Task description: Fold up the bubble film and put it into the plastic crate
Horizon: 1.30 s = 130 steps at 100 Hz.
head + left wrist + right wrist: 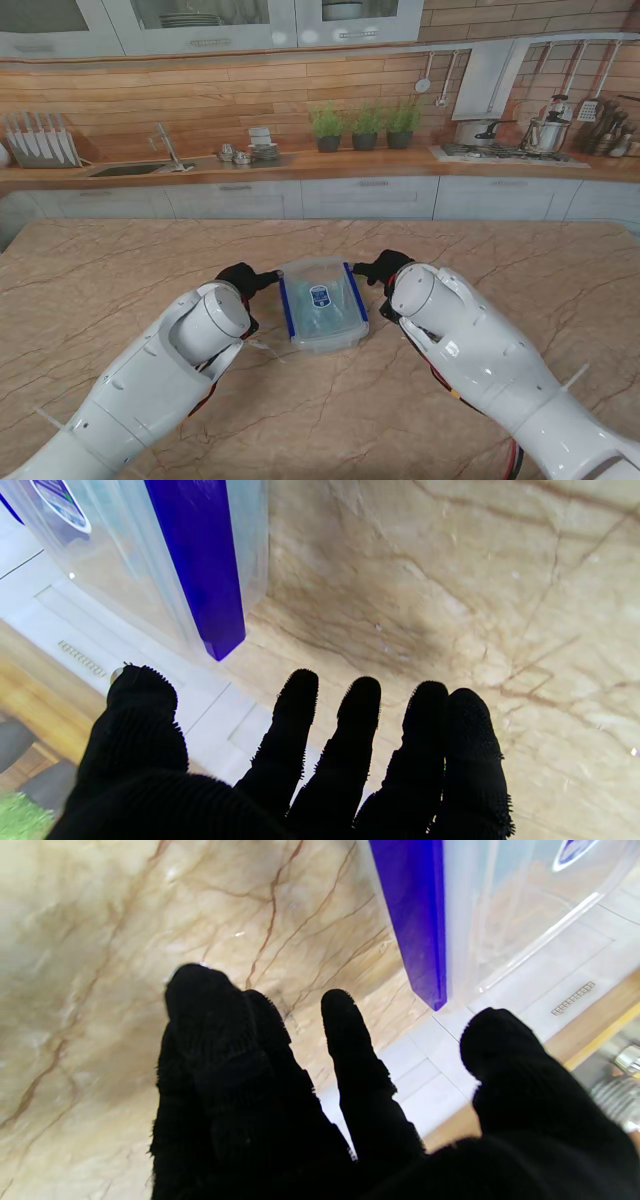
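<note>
**Both hands flank the closed crate, holding nothing**

The plastic crate (322,303) sits on the marble table (120,280) directly ahead of me, at 12 o'clock. It is a clear container with a blue latch (287,306) on its left side and another blue latch (356,292) on its right, and an oval label (320,295) on top.

My left hand (246,279) is at 9 o'clock of the crate, just beside the left latch. In the left wrist view the fingers (295,730) are spread apart and extended, and the latch (200,565) is clear of them. This hand grips nothing.

My right hand (381,268) is at 3 o'clock of the crate, just beside the right latch. In the right wrist view the fingers (350,1055) are apart and carry nothing; the latch (415,915) is near them but not touched.

The bubble film (322,318) appears to lie inside the crate as a pale, bluish mass, though the wall blurs it.
</note>
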Each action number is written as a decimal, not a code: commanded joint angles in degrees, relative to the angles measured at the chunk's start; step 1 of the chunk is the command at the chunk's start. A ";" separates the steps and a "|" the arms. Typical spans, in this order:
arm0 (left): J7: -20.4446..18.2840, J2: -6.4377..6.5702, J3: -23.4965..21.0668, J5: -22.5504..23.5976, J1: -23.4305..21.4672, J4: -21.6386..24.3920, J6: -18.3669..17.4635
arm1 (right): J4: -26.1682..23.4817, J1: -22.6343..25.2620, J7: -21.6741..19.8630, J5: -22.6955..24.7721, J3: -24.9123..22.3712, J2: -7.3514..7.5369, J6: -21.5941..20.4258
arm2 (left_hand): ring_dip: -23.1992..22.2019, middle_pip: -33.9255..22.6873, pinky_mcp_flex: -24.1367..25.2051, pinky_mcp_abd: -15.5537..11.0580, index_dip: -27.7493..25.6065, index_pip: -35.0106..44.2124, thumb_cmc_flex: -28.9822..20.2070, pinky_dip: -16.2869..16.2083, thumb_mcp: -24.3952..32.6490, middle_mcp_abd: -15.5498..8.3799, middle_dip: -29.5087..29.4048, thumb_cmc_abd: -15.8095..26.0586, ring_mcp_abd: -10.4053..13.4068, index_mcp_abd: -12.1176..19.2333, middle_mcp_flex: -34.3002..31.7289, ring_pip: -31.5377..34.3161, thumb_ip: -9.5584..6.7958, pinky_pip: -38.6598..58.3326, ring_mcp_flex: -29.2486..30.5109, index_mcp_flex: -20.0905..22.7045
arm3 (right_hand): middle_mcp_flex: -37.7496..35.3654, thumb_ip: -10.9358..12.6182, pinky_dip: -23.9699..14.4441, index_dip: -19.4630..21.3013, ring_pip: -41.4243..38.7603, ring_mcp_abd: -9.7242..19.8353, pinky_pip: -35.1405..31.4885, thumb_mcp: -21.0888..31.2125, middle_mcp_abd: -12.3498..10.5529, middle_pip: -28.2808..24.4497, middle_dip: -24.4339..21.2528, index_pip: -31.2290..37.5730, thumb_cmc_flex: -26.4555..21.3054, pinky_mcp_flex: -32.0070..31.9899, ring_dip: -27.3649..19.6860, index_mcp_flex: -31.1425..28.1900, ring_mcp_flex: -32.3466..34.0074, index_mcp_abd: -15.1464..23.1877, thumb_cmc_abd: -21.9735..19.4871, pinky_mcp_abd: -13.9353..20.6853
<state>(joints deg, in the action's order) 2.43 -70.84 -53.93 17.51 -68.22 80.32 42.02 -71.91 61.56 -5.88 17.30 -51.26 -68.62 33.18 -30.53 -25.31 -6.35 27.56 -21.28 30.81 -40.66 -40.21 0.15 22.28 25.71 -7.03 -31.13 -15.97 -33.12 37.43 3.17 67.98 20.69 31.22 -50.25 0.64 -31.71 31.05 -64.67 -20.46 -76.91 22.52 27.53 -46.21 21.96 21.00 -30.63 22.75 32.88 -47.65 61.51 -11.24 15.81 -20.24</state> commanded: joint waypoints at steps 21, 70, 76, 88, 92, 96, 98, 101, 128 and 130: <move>4.57 0.79 -6.12 -0.19 -4.77 2.04 -10.07 | -4.87 5.99 2.36 4.35 -4.91 1.88 -7.38 | 2.40 5.29 6.96 -3.47 0.73 -6.27 2.22 7.21 -1.02 -0.90 -2.46 1.70 3.95 2.17 8.95 -9.11 -2.33 -7.41 -8.59 -7.02 | 10.79 1.02 -1.63 1.35 9.26 -0.68 6.21 0.40 -3.08 5.25 -1.41 -2.02 3.05 -5.67 0.24 9.60 -12.38 4.63 -2.97 0.29; 3.31 2.76 -14.06 -7.12 -19.53 12.64 -30.97 | -12.48 19.45 12.85 -4.42 -13.59 0.12 -26.51 | 5.11 11.47 10.85 -6.39 0.77 -12.15 -1.53 14.58 -0.38 -4.57 -4.14 -6.07 11.33 4.91 13.05 -20.84 -2.77 -27.79 -10.74 -9.55 | 22.25 -0.91 -5.49 -1.38 38.91 7.83 31.10 6.56 -12.00 13.67 -4.36 5.24 4.47 -13.23 -6.31 23.64 -31.36 10.41 7.15 7.65; 3.23 2.98 -14.94 -7.31 -20.77 12.72 -34.61 | -13.34 21.07 12.92 -4.48 -14.49 0.33 -28.86 | 5.41 12.23 10.88 -7.02 0.78 -12.96 -1.94 14.21 -0.27 -5.05 -4.26 -6.33 12.18 5.13 13.91 -22.19 -2.80 -29.67 -11.24 -10.21 | 22.38 -1.12 -5.65 -1.44 40.10 8.42 33.23 6.99 -12.58 14.06 -4.35 5.51 4.98 -13.10 -6.63 24.57 -31.56 10.66 8.47 8.02; 7.28 2.34 -15.76 -7.99 -23.86 14.59 -38.82 | -15.87 24.72 13.04 -4.56 -16.28 0.79 -34.07 | 5.39 12.67 9.91 -5.51 0.32 -13.15 -3.83 12.61 0.05 -4.25 -4.11 -7.89 11.37 4.62 11.70 -23.44 -2.81 -33.15 -10.13 -7.82 | 22.48 -1.51 -6.57 -1.60 41.52 8.83 36.94 8.19 -12.75 14.63 -4.29 5.78 5.74 -12.15 -6.84 25.67 -31.29 10.98 10.15 8.04; 7.36 2.44 -16.22 -7.73 -24.79 15.38 -40.85 | -16.90 26.12 13.13 -4.49 -16.81 0.94 -35.92 | 5.40 12.89 9.85 -5.66 0.47 -13.53 -3.78 12.48 0.21 -4.63 -4.15 -7.30 11.84 4.89 11.95 -23.61 -2.81 -33.53 -10.24 -8.12 | 22.64 -1.59 -6.83 -1.65 41.67 8.94 37.27 8.17 -12.75 14.76 -4.30 5.72 5.96 -12.05 -6.83 25.90 -31.30 11.16 10.45 7.88; 6.64 2.87 -16.89 -7.02 -25.76 16.04 -43.04 | -17.87 27.52 13.46 -4.24 -17.24 1.06 -37.75 | 5.39 13.00 9.70 -6.06 0.52 -13.85 -3.37 12.31 0.20 -5.42 -4.08 -6.50 12.65 5.48 12.52 -23.75 -2.75 -33.80 -10.38 -9.01 | 22.59 -1.83 -8.71 -1.81 42.14 9.18 38.90 8.80 -13.01 15.07 -4.11 5.66 6.37 -11.68 -6.56 25.95 -31.14 11.39 11.01 7.78; 6.50 3.03 -17.15 -6.45 -26.26 16.37 -43.96 | -18.35 28.24 13.72 -4.04 -17.43 1.10 -38.66 | 5.38 12.94 9.67 -6.09 0.46 -13.79 -3.32 12.23 0.12 -5.65 -4.03 -6.72 12.88 5.80 12.48 -23.76 -2.72 -33.89 -10.25 -9.06 | 22.54 -1.99 -10.03 -1.91 42.42 9.27 39.92 9.20 -13.03 15.23 -3.97 5.63 6.60 -11.35 -6.37 25.95 -30.98 11.49 11.37 7.71; 6.79 3.12 -17.35 -5.56 -26.89 16.69 -45.33 | -18.96 29.22 14.13 -3.59 -17.66 1.17 -40.00 | 5.55 13.04 9.42 -5.95 0.20 -13.44 -3.40 11.97 0.12 -5.76 -4.05 -7.36 12.87 5.97 11.80 -24.09 -2.74 -34.33 -9.60 -8.65 | 22.28 -2.02 -10.52 -1.98 42.98 9.57 40.56 9.27 -13.23 15.56 -4.07 5.58 6.70 -11.03 -6.55 25.75 -30.59 11.87 12.08 7.64; 6.05 4.02 -20.11 -2.85 -30.81 19.16 -51.52 | -22.23 33.41 19.38 1.81 -18.44 1.07 -48.75 | 5.96 14.43 8.13 -4.96 0.15 -13.90 -3.52 11.24 0.80 -5.92 -4.39 -9.82 12.90 6.39 9.93 -25.13 -2.64 -37.94 -7.79 -7.35 | 21.14 -2.40 -11.55 -1.48 44.45 10.73 42.83 10.55 -14.27 16.61 -3.66 6.05 7.54 -9.66 -6.51 26.41 -28.68 13.18 17.87 7.89; 5.25 4.23 -20.58 -2.81 -30.99 19.11 -52.45 | -22.37 33.54 19.08 1.85 -18.48 1.16 -49.40 | 6.09 14.72 8.07 -5.16 0.18 -14.08 -3.48 11.14 0.89 -6.14 -4.45 -10.20 13.13 6.40 10.17 -25.43 -2.68 -38.29 -7.88 -7.59 | 21.45 -2.64 -11.72 -1.40 44.82 10.99 43.36 11.47 -14.44 16.77 -3.56 6.22 8.13 -9.59 -6.51 26.97 -28.78 13.39 18.23 8.12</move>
<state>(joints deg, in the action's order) 9.64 -67.56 -73.26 14.26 -98.20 99.51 -7.80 -92.93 94.47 14.84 20.52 -69.91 -67.10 -15.14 -25.57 -12.50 2.05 22.71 -21.09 18.89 -44.00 -27.82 0.39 18.03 21.82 -14.38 -20.50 -12.13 -22.96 13.62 2.52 31.12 12.13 23.75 -29.06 0.94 -41.46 29.27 -21.04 -11.38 -35.77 31.95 15.10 -30.60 17.99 26.80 -24.98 13.05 26.98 -22.62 32.10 0.01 31.42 -14.36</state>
